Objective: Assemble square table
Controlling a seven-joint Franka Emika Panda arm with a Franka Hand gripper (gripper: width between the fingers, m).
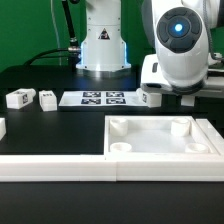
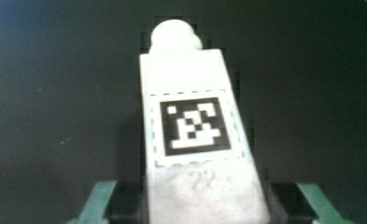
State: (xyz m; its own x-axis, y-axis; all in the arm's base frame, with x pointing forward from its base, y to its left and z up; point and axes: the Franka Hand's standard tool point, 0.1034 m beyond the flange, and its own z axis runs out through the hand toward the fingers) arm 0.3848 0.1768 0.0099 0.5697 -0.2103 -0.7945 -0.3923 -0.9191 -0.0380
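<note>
1. Your gripper (image 2: 201, 203) straddles the leg (image 2: 194, 100) on the black bench (image 1: 50, 125); whether it pinches, you cannot tell.
2. A loose hold could let the leg tilt or drop short of the nearby tabletop (image 1: 160, 152).

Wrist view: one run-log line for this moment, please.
leg: between fingers, contact unclear | tabletop: no legs attached

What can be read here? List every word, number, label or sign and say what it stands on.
No words, brands or numbers can be read in either view.
Leg between the fingers: black-and-white square tag, a pattern without letters; the faint marks below it are too blurred to read.
Marker board: pattern tags only, no text.
Loose legs: tags too small to make out.
</note>
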